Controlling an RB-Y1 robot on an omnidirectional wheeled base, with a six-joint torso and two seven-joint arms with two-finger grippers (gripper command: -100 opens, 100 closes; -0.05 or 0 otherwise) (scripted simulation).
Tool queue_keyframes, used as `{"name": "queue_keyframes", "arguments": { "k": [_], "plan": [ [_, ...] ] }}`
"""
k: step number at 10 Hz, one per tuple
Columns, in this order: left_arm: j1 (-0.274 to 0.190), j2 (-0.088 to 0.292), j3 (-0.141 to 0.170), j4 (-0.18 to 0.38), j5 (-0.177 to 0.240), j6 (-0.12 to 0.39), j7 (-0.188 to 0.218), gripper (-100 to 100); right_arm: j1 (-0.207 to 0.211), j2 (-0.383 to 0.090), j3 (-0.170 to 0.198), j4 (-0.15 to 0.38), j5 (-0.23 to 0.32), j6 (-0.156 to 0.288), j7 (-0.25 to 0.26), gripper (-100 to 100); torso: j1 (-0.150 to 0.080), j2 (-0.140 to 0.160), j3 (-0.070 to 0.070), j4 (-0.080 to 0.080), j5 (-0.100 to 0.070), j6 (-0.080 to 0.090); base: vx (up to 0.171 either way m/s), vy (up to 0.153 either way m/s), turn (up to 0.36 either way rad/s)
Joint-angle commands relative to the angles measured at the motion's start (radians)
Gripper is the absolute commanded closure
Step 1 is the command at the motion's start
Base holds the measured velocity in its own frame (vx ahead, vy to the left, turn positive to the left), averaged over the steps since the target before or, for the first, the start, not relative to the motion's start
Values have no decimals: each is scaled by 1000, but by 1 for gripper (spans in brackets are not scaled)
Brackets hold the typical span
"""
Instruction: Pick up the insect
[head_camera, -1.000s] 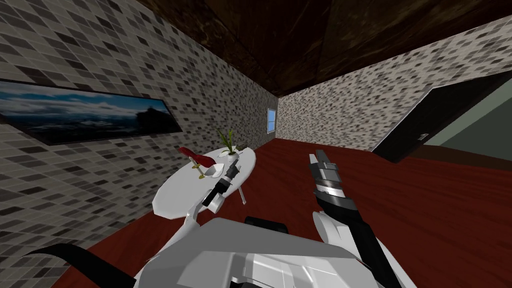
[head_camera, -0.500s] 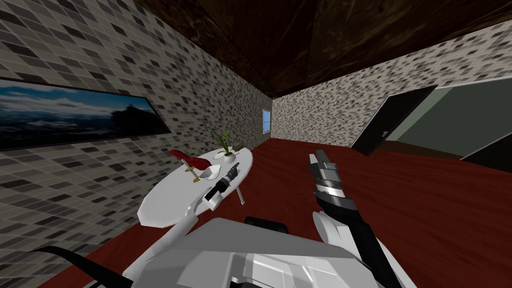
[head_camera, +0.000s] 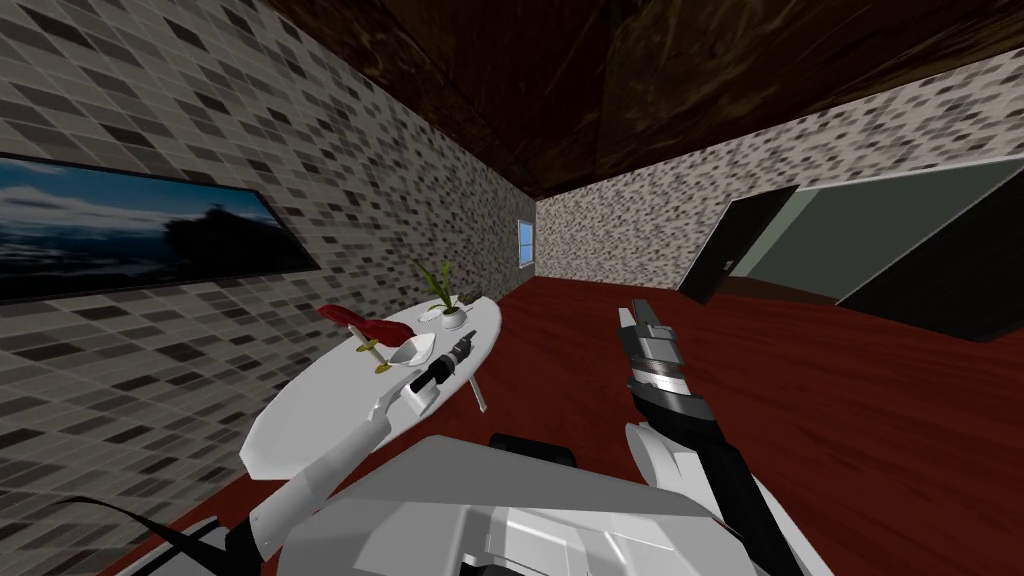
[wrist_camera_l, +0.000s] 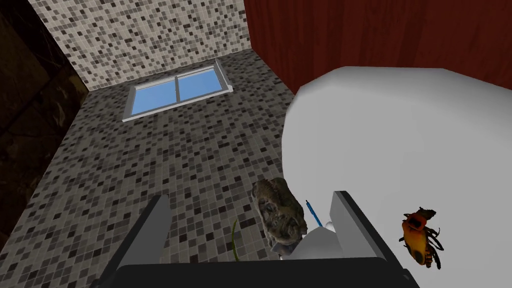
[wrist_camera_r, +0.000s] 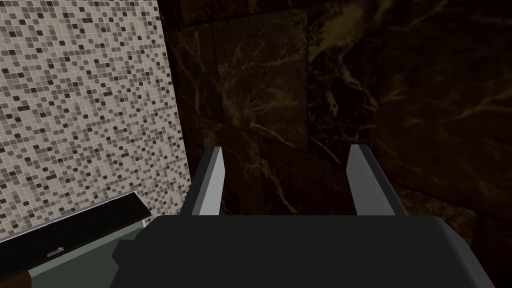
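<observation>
The insect (wrist_camera_l: 420, 242) is orange and black and lies on the white table (wrist_camera_l: 400, 140). It sits just outside one finger of my left gripper (wrist_camera_l: 252, 210), which is open with nothing held. Between the fingers, farther off, I see a grey-brown lumpy object (wrist_camera_l: 277, 215) and a thin blue stick (wrist_camera_l: 313, 214). In the head view the left gripper (head_camera: 462, 347) hangs over the white oval table (head_camera: 300, 420), close to a white bowl (head_camera: 415, 350). My right gripper (head_camera: 640, 318) is raised over the red floor, open (wrist_camera_r: 285, 170) and empty.
On the table stand a red object on a gold stand (head_camera: 358, 328) and a green plant in a white pot (head_camera: 447, 305). A tiled wall with a long picture (head_camera: 130, 240) runs behind the table. A dark open door (head_camera: 735, 255) is at the far right.
My view has swung to the right, so the table now sits lower and farther left and the doorway shows wider. My left arm reaches farther along the table. The right arm is unchanged.
</observation>
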Motion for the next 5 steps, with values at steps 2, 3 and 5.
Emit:
{"name": "queue_keyframes", "arguments": {
  "k": [2, 3, 5],
  "plan": [
    [-25, 38, -25, 54, 6, 67, -12, -100, 0, 0, 0, 0, 0, 0, 0, 0, 0, 0, 0, 0, 0, 0, -12, 34, -118],
    [-25, 38, -25, 54, 6, 74, -12, -100, 0, 0, 0, 0, 0, 0, 0, 0, -1, -1, 0, 0, 0, 0, -8, 29, -61],
    [-51, 87, -51, 103, 15, 143, -26, -100, 0, 0, 0, 0, 0, 0, 0, 0, -1, -1, 0, 0, 0, 0, -10, 40, -173]
  ]
}}
